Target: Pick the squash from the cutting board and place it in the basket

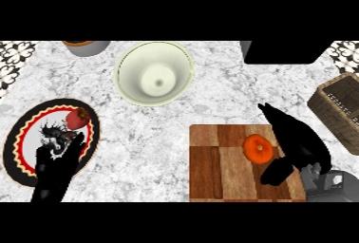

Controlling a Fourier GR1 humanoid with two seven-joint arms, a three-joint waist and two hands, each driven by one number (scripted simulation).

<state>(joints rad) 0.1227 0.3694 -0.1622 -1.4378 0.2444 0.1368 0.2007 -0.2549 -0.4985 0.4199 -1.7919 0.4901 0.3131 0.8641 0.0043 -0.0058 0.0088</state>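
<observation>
An orange squash (pixel 259 148) lies on the wooden cutting board (pixel 217 166) at the lower right. My right hand (pixel 298 144) hovers over the board's right side, just right of the squash, fingers straight and pointing away, thumb stretched below the squash; it holds nothing. The woven basket (pixel 340 111) stands at the right edge, partly cut off. My left hand (pixel 57 161) rests open at the lower left, over a patterned plate.
A red-and-black patterned plate (pixel 21 142) at the left carries a red fruit (pixel 77 118). A pale green bowl (pixel 154 72) stands at the top centre, a grey pot (pixel 88 46) at the top left, a black object (pixel 288 51) at the top right.
</observation>
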